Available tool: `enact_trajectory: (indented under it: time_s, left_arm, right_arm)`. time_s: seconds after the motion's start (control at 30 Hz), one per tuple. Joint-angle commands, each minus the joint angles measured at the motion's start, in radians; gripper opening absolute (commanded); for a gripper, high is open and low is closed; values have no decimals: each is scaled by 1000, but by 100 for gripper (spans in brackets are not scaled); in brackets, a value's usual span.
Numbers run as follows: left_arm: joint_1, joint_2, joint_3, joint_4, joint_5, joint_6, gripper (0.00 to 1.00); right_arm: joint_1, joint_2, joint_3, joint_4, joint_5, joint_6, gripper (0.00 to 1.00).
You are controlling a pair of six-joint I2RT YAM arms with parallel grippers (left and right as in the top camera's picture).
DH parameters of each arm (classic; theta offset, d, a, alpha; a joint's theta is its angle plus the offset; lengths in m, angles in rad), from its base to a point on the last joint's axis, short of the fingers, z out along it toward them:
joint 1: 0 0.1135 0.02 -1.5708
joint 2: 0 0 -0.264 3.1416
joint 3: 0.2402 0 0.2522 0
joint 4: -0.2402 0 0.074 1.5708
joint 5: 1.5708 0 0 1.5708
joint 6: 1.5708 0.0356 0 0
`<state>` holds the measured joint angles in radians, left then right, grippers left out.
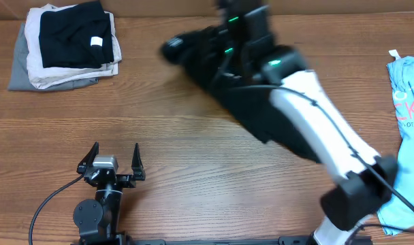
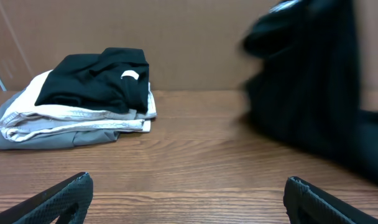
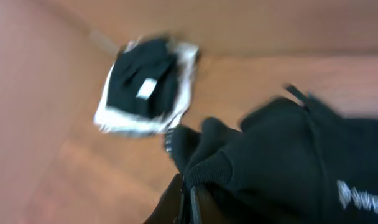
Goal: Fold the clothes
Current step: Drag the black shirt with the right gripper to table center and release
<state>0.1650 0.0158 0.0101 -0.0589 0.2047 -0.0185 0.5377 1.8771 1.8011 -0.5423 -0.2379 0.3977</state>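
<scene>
**Right gripper clamps black garment over the table**

The right gripper, jaws closed on a bunched fold, holds the blurred black garment over the far middle of the wooden table. White lettering shows on the cloth. The left gripper stands wide open and empty near the front edge. A folded stack lies far left, and a light blue shirt far right.
</scene>
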Motion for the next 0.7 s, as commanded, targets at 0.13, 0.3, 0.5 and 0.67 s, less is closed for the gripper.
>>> enact_trajectory:
  time_s: [0.13,0.3,0.5,0.67]
  left_arm:
    - [-1,-11,-5,3,-5,19,100]
    - [-1,-11,-5,3,-5,19,100]
    - [-1,-11,-5,3,-5,19,100]
    - [-1,-11,-5,3,-5,19,100]
  right_arm:
    - [72,87,21,-6,-8,22,43]
    - [0,33,64,-193,123,18,96]
    - [-194,-53,100,-595,363,26,100]
    - [-404,-58,76,-914,376,26,100]
